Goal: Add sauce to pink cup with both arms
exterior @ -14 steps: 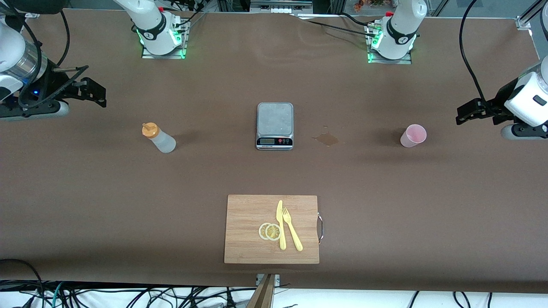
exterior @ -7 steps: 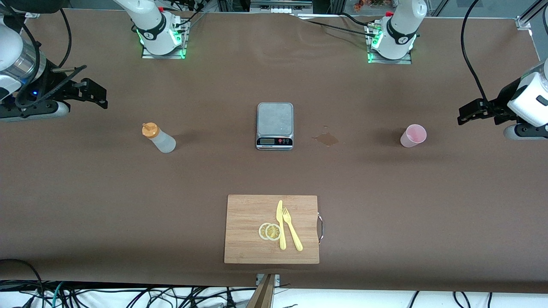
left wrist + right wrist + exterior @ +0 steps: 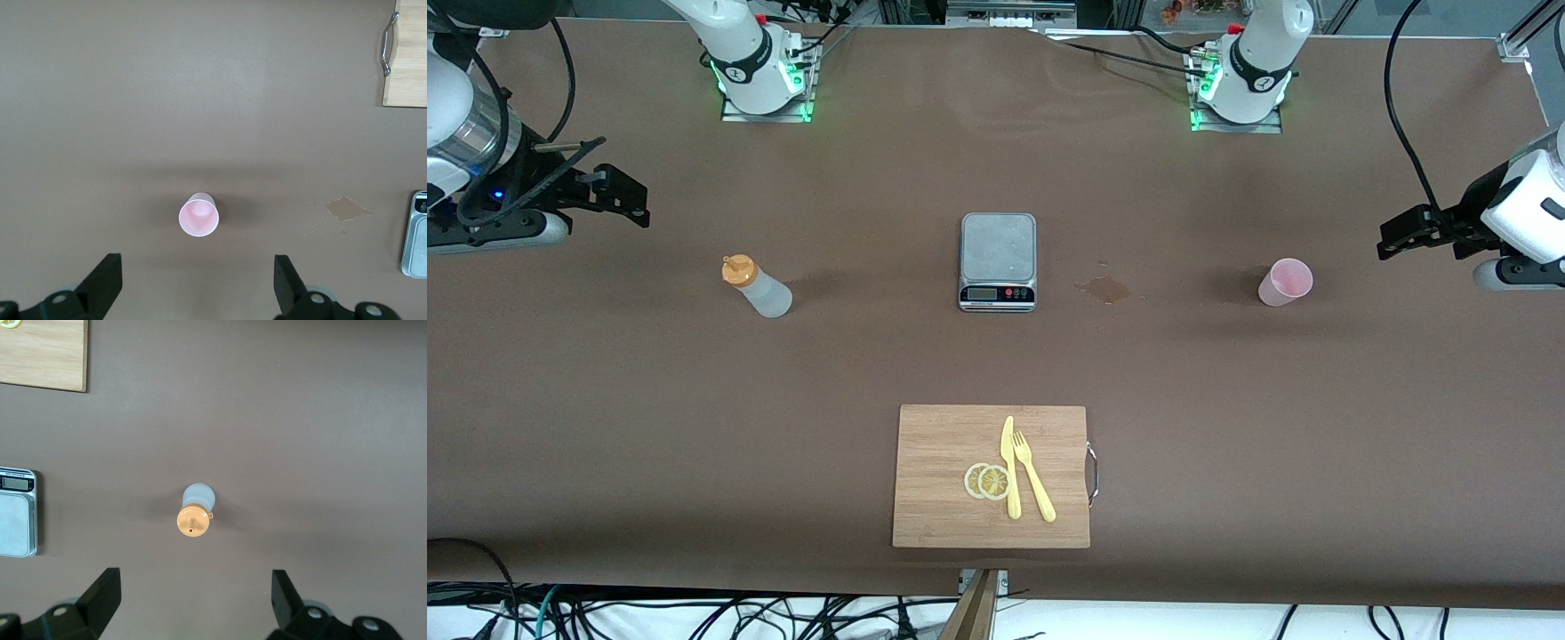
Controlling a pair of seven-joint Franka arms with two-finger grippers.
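You are starting with nothing gripped. The sauce bottle is standing upright on the surface toward the right arm's end, orange cap up, so its long axis is running vertical. The pink cup is standing mouth-up toward the left arm's end, well apart from the bottle, with the scale between them and a small brown spill lying between scale and cup.

The right pincer is hanging with its fingers spread wide over the surface at its own end, empty; in the right wrist view the bottle is sitting centred ahead of the gap between the fingers. The left pincer is likewise spread wide and empty, near the cup, which is lying centred ahead of it in the left wrist view.

Judgement: each arm is nearer its own item, right to bottle, left to cup. You are likely needing a sideways grasp on the bottle body, below the cap.
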